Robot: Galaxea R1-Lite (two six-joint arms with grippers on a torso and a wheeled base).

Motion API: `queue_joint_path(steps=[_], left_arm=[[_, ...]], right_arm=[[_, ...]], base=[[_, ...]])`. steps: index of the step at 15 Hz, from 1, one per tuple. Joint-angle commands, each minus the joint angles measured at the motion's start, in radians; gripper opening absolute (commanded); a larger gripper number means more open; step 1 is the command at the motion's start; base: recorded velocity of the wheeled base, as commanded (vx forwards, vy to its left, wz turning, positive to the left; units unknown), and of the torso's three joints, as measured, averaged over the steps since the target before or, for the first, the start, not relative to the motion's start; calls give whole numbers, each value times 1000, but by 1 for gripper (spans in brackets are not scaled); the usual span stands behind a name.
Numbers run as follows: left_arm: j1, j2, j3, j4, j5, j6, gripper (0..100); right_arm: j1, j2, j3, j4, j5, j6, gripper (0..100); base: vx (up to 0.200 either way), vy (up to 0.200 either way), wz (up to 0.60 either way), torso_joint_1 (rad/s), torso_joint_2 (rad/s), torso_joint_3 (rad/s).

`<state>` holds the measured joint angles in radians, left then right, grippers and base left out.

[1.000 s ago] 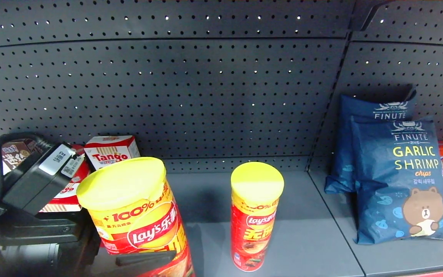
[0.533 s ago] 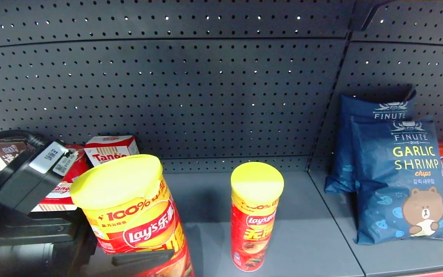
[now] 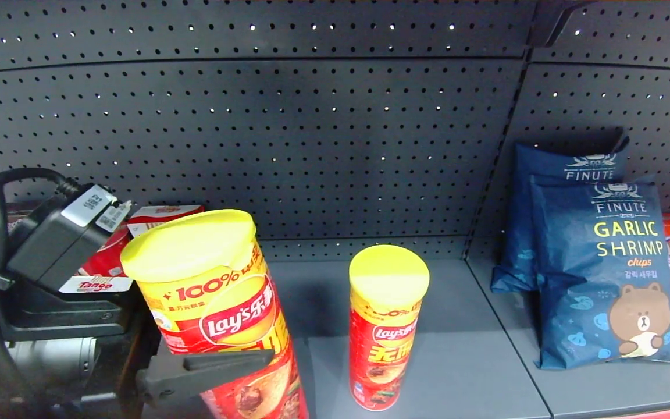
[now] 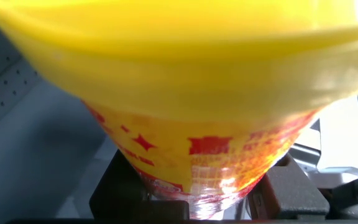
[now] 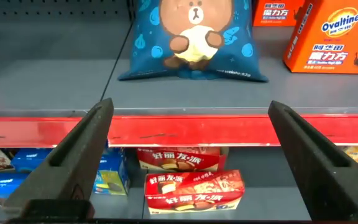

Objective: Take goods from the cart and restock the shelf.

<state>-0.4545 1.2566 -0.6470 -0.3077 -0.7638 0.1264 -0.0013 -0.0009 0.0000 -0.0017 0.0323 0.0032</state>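
A: The shelf [image 3: 457, 361] looks like matt grey painted metal; the backboard [image 3: 312, 145], the same, punched with holes.
B: The left can [image 3: 224, 314] wears a glossy printed wrap under a smooth plastic lid [image 3: 189, 244].
A: The bags [image 3: 597, 279] are crinkly film with a soft sheen, the boxes [image 5: 328, 34] glossy card.
B: And the right hand [image 5: 190, 115] has matt black fingers [image 5: 67, 162], faintly grainy.

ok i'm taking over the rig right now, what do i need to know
Left hand: shut on a yellow-lidded chip can, held tilted at the left side of the shelf; its base is out of frame.
Right hand: open, empty, facing the shelf's red front edge.
Done: one matching can stands upright mid-shelf, apart from the held one.
Left: probably set the held can down beside it, then carry on restocking.
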Motion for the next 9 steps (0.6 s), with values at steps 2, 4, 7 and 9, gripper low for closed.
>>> queue_joint_path(steps=[2, 4, 7, 9], left_arm=[[0, 50, -10, -33, 1, 4, 0], [2, 58, -11, -34, 9, 2, 0], [0, 103, -36, -31, 49, -1, 0], [-1, 147, -88, -34, 63, 6, 0]], right_arm=[[0, 1, 0, -1, 0, 0, 100], [0, 1, 0, 0, 0, 0, 100], [1, 1, 0, 0, 0, 0, 100], [1, 1, 0, 0, 0, 0, 100]], base=[[0, 0, 0, 0, 0, 0], [0, 0, 0, 0, 0, 0], [0, 0, 0, 0, 0, 0], [0, 0, 0, 0, 0, 0]])
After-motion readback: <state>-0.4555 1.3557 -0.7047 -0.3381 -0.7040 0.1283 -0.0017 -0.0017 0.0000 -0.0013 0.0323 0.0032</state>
